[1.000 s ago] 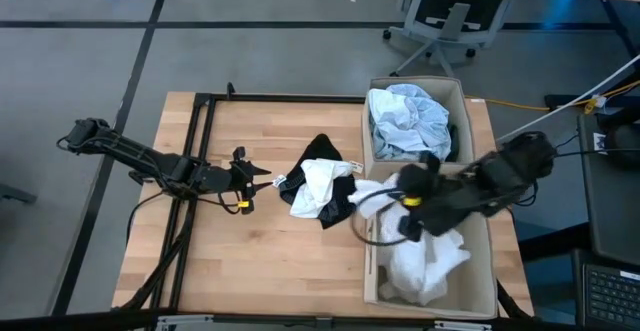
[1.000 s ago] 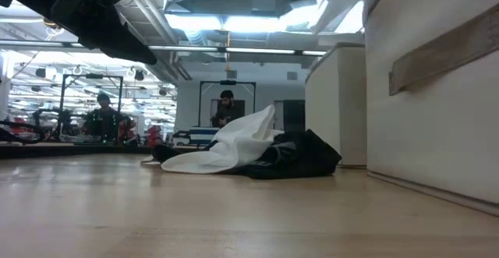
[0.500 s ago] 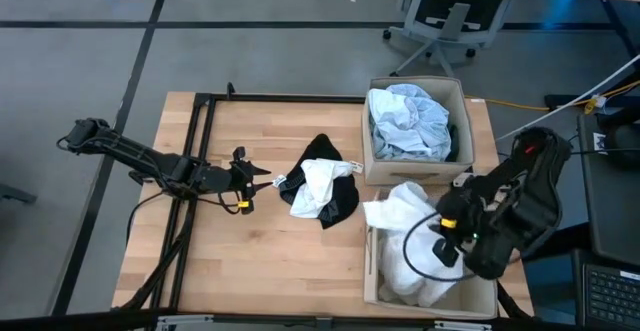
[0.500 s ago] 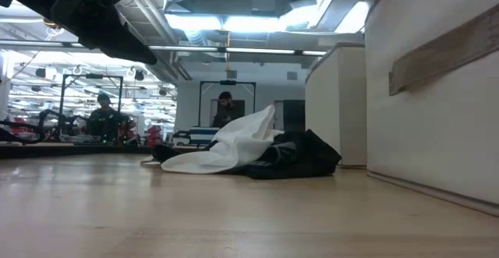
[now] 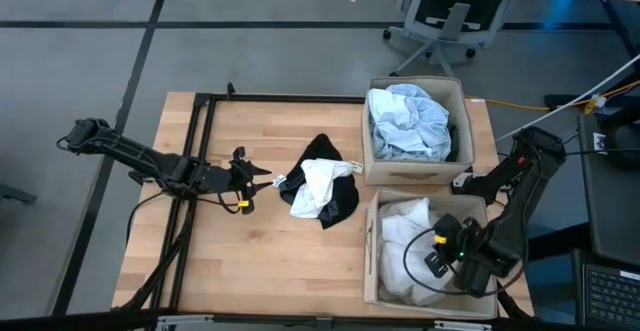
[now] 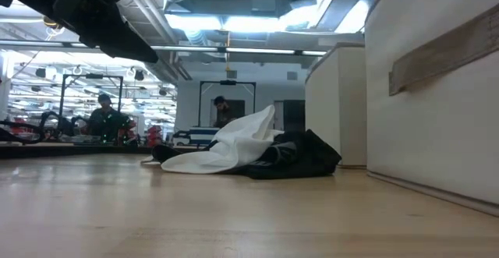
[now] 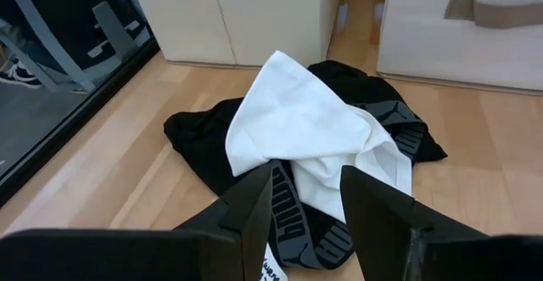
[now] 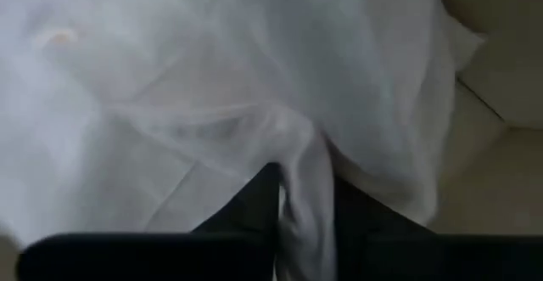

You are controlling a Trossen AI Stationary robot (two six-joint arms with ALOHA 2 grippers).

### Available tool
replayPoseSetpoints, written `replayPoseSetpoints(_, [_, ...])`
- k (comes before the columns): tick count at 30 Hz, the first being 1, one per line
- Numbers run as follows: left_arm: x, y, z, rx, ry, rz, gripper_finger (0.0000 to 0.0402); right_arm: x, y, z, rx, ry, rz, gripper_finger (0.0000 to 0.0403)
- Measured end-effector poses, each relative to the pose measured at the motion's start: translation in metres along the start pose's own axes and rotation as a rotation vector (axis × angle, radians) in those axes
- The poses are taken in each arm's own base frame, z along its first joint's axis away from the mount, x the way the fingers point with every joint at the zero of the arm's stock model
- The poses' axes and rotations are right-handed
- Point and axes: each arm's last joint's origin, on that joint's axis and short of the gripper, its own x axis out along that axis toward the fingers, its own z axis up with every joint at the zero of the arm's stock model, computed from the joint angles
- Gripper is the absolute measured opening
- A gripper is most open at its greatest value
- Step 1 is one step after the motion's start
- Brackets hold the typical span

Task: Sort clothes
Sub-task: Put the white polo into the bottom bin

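Right gripper (image 8: 304, 198) pinching white garment (image 8: 212, 86) in near box (image 5: 372, 271) — left gripper (image 7: 307, 198) parted, pile's long axis diagonal.

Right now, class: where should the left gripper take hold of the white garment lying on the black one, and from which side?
Probably the raised fold at the white garment top, approached from the left gripper side: that ridge stands clear of the black garment, so the open fingers could pinch white cloth alone.

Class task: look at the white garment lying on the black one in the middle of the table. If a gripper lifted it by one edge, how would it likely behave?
The white garment lies crumpled in soft folds, so it would probably drape limply, not hold shape. It looks thin, so likely light. It overlaps the black garment, which might drag along. The left gripper is open beside it.
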Motion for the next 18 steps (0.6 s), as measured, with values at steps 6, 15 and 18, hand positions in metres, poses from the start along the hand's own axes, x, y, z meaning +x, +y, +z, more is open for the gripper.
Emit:
replayPoseSetpoints(6, [0.0, 0.0, 0.0, -0.008, 0.001, 0.0, 0.0131, 0.04, -0.007, 0.003, 0.066, -0.011, -0.028, 0.0109])
replayPoseSetpoints(15, [0.0, 0.0, 0.0, -0.01, 0.001, 0.0, 0.0131, 0.057, -0.014, 0.011, 0.143, 0.218, -0.132, 0.0217])
replayPoseSetpoints(18, [0.0, 0.0, 0.0, -0.01, 0.001, 0.0, 0.0131, 0.042, -0.01, 0.014, 0.129, 0.264, -0.077, 0.0232])
